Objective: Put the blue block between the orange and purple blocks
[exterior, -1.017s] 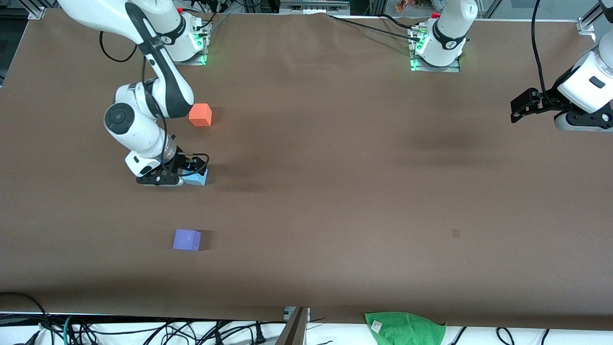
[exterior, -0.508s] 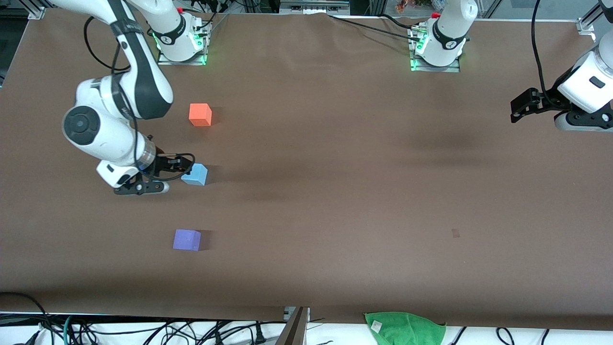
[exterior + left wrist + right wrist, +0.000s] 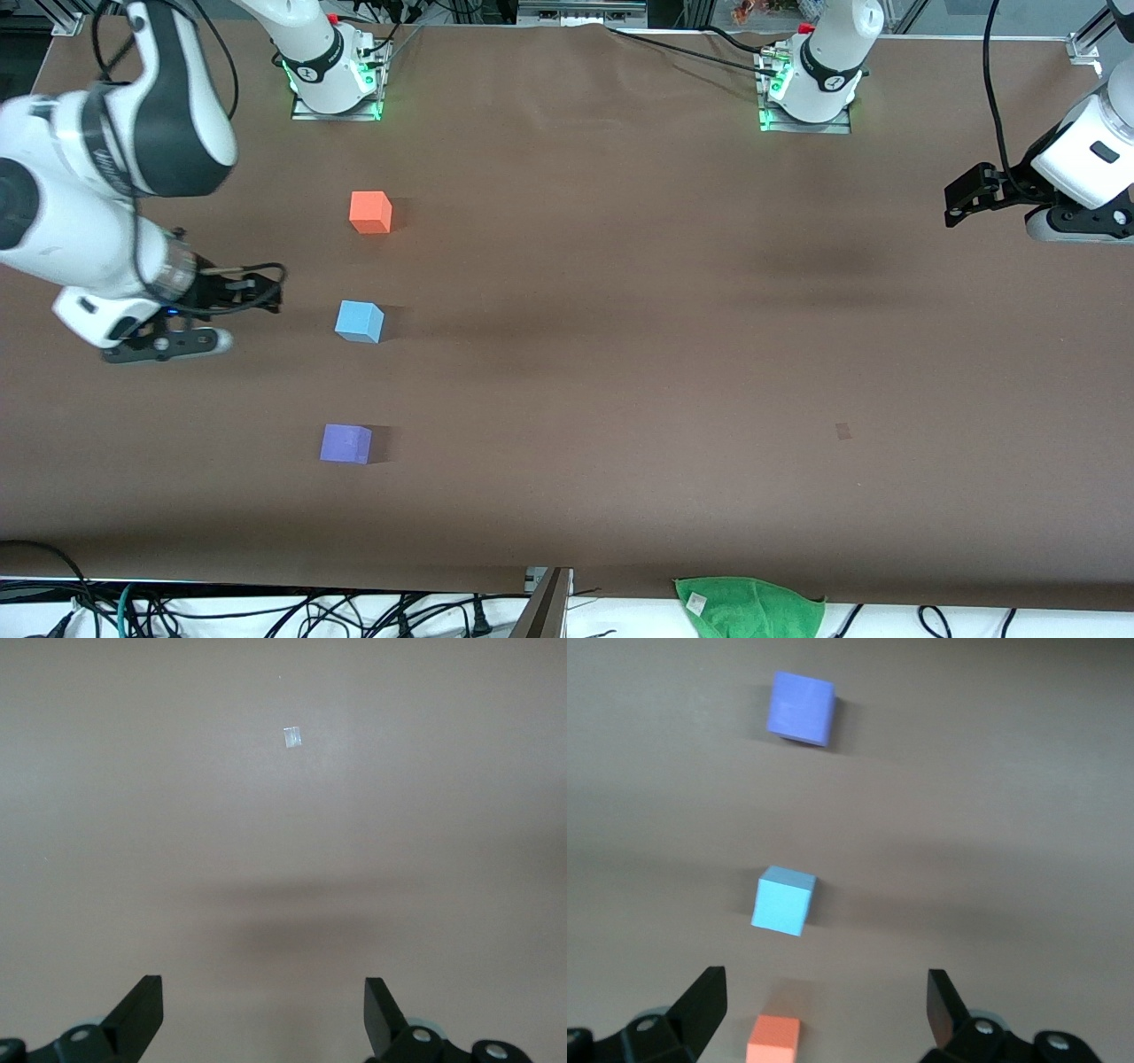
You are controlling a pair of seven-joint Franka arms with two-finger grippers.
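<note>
Three small cubes stand in a row on the brown table. The orange block [image 3: 370,213] is farthest from the front camera. The blue block [image 3: 359,321] sits between it and the purple block [image 3: 345,443], which is nearest. My right gripper [image 3: 266,293] hangs open and holds nothing, off to the right arm's end of the table from the blue block. Its wrist view shows the purple block [image 3: 801,707], the blue block [image 3: 783,900] and the orange block [image 3: 773,1041] in line, with the right gripper [image 3: 824,985] apart from all three. My left gripper [image 3: 955,206] waits open over bare table at the left arm's end; the left gripper [image 3: 261,988] holds nothing.
A green cloth [image 3: 749,607] lies at the table's near edge, toward the left arm's end. A small pale mark [image 3: 842,431] is on the table there; the same mark [image 3: 292,737] appears in the left wrist view. Cables trail along the near edge.
My right gripper has drawn back from the blue block toward the right arm's end of the table and risen, leaving the block standing where it was. The left arm has not moved.
</note>
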